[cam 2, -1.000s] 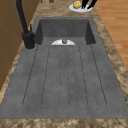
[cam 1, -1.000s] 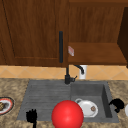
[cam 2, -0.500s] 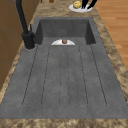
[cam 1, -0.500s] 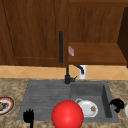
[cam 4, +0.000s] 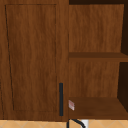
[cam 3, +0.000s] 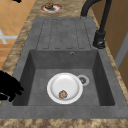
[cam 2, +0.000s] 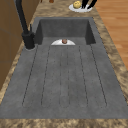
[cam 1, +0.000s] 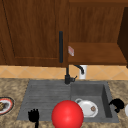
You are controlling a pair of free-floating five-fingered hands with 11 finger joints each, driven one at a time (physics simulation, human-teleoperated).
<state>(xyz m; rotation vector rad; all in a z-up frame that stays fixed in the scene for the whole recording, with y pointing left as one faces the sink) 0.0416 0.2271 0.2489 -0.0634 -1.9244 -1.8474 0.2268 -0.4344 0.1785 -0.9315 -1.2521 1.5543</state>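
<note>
My left hand (cam 1: 33, 115) hovers over the front left corner of the grey sink (cam 1: 45, 95), fingers straight and upward, holding nothing. A red ball (cam 1: 67, 115) shows just right of it in the front view only. My right hand (cam 1: 116, 103) hangs over the sink's right rim with its fingers curled and nothing in them; from the right side the right hand (cam 3: 8, 86) shows beside the basin's front corner. In the basin lies a white plate (cam 3: 65, 87) with a small brown morsel (cam 3: 62, 94) on it.
A black faucet (cam 1: 67, 75) stands behind the sink, with a white patch (cam 1: 82, 71) to its right. A plate with food (cam 1: 5, 105) lies on the left counter, another plate (cam 2: 80, 6) on the right. Above are a cabinet door (cam 4: 32, 57) and open shelves (cam 4: 96, 106).
</note>
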